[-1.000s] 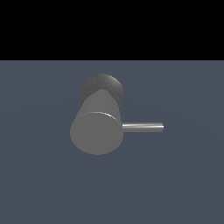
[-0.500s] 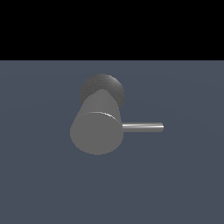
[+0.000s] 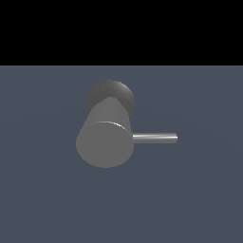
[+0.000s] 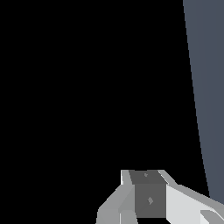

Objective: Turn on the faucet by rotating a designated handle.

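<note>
Showing only partly at the wrist view's edge, the tool's (image 4: 148, 199) opening cannot be told.

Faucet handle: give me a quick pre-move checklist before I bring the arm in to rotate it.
1. Handle visible and unobstructed in the exterior view: ok. It projects sideways from the faucet toward the exterior view's right.
2. Nothing touching the handle: ok, no gripper or arm appears in the exterior view.
3. Gripper in view: only in the wrist view, partly cut off at the picture's edge.
4. Gripper open for the approach: cannot tell.
5. Wrist camera sees the handle: not ok, it shows only blackness and a strip of grey-blue surface.
6. Gripper position relative to the handle: cannot tell, since no view shows both.
</note>
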`<state>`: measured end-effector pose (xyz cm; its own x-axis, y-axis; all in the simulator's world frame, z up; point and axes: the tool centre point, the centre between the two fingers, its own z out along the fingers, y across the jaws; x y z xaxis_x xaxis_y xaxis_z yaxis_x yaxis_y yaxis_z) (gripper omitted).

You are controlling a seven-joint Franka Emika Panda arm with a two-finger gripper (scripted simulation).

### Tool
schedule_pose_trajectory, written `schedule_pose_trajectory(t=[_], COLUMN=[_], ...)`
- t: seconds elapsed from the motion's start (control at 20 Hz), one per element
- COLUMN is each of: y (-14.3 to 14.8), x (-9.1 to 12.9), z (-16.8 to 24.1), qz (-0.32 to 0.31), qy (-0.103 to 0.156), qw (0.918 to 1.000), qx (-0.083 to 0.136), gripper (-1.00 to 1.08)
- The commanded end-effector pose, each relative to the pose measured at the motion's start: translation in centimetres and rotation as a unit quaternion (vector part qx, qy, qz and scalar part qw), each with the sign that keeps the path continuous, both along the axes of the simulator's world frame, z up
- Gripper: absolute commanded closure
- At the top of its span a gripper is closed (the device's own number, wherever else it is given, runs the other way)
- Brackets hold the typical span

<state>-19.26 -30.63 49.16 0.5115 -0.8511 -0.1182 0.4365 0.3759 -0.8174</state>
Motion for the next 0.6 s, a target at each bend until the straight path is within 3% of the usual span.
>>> schedule_pose_trajectory(t=[0.0,0.25,0.55], y=[-1.2,-2.4,-1.6], x=[0.7,2.2,4.0], z=[-2.9,-9.2,-17.7], qz=[-0.013,-0.031,-0.041], qy=[0.012,0.046,0.104], qw=[0.9984,0.9863,0.9563], qx=[0.053,0.155,0.270], gripper=[1.08,1.08,1.08])
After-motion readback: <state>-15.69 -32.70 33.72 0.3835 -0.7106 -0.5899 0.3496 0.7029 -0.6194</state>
